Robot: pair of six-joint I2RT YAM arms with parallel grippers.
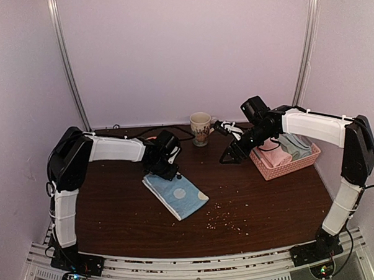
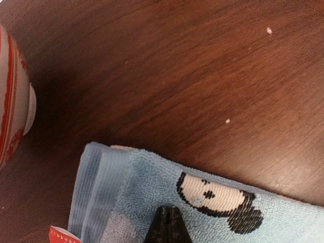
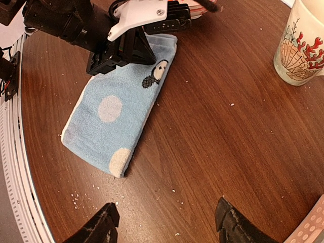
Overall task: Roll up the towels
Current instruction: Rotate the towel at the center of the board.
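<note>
Overhead view: dim, pink-tinted, soft, grainy. Left wrist view: desk (image 2: 202, 76) grain sharp, heavy shadow at left. Right wrist view: brighter, faint sheen on desk, wide-angle curvature along the left edge.

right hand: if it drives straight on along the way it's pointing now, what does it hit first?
Most likely the bare table, to the right of the blue towel. The right hand is open and tilts down toward the wood. Depth is unclear, but the towel looks off its line.
</note>
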